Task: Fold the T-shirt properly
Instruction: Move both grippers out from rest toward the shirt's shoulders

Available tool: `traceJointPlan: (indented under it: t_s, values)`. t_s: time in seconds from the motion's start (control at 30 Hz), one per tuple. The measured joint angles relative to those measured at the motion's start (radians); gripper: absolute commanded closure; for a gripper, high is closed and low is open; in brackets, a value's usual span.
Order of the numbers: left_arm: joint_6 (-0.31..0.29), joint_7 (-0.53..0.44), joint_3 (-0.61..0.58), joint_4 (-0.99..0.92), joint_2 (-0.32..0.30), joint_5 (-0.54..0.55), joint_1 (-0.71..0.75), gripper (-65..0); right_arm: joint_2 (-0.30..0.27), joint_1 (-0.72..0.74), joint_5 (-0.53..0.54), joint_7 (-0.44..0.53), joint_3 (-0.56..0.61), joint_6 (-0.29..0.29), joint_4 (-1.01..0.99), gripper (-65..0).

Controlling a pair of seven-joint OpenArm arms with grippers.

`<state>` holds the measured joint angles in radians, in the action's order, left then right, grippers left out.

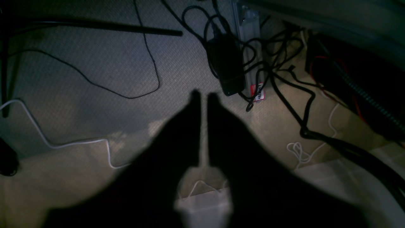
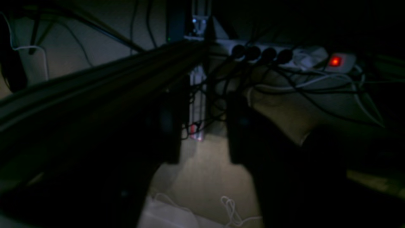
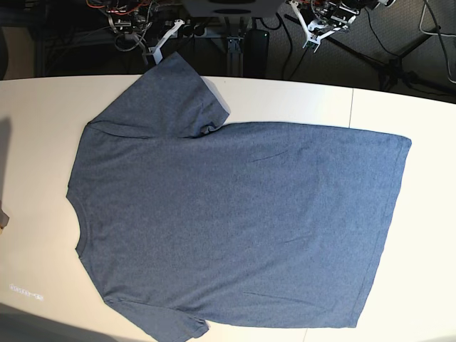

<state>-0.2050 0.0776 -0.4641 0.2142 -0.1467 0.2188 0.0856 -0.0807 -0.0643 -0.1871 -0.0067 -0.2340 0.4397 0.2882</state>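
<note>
The blue-grey T-shirt (image 3: pixel 235 221) lies spread flat on the white table (image 3: pixel 43 128), plain side up. Its neck is at the left and its hem at the right. One sleeve (image 3: pixel 164 100) points to the far edge; the other (image 3: pixel 171 324) is at the near edge, partly cut off. Both arms are behind the table's far edge, away from the shirt. My left gripper (image 1: pixel 204 95) hangs over the floor with its fingers almost together and nothing between them. My right gripper (image 2: pixel 204 129) hangs over the floor with its fingers apart and empty. The shirt shows in neither wrist view.
Below the wrist cameras is carpet with cables, a black power adapter (image 1: pixel 226 66) and a power strip (image 2: pixel 284 53) with a lit red switch. A tripod (image 3: pixel 385 60) stands behind the table at the back right. A small label (image 3: pixel 25 290) lies near the table's left front.
</note>
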Motion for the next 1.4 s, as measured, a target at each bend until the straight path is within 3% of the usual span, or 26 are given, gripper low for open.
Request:
traceJointPlan:
  t_s: [0.07, 0.1, 0.73, 0.9, 1.03, 1.17, 1.3, 1.4]
  values:
    - [0.0, 0.0, 0.0, 0.0, 0.0, 0.0, 0.0, 0.0, 0.0, 0.0, 0.001, 0.0, 0.0, -0.001, 0.0, -2.0]
    - [0.0, 0.0, 0.0, 0.0, 0.0, 0.0, 0.0, 0.0, 0.0, 0.0, 0.001, 0.0, 0.0, -0.002, 0.0, 0.0]
    - [0.0, -0.028, 0.0, 0.0, -0.002, 0.002, 0.005, 0.0, -0.006, -0.014, 0.003, 0.003, 0.0, 0.008, 0.018, 0.0]
    - [-0.029, -0.117, 0.0, 0.045, -0.05, 0.007, 0.058, 0.0, -0.028, -0.116, 0.002, 0.003, 0.03, 0.009, 0.132, 0.0]
    - [-0.112, -0.15, 0.044, 0.173, -0.124, 0.005, 0.156, 0.0, -0.104, -0.238, 0.041, 0.0, 0.132, 0.009, 0.267, 0.0]
    - [-0.154, -0.176, 0.174, 0.351, -0.174, 0.004, 0.273, 0.0, -0.198, -0.365, 0.089, -0.007, 0.225, 0.009, 0.445, 0.0]
    - [-0.233, -0.177, 0.331, 0.56, -0.241, 0.005, 0.396, 0.0, -0.273, -0.492, 0.139, -0.009, 0.249, 0.008, 0.657, 0.0]
    - [-0.249, -0.172, 0.407, 0.723, -0.292, 0.016, 0.49, 0.0, -0.338, -0.579, 0.139, -0.004, 0.252, 0.01, 0.847, 0.0]
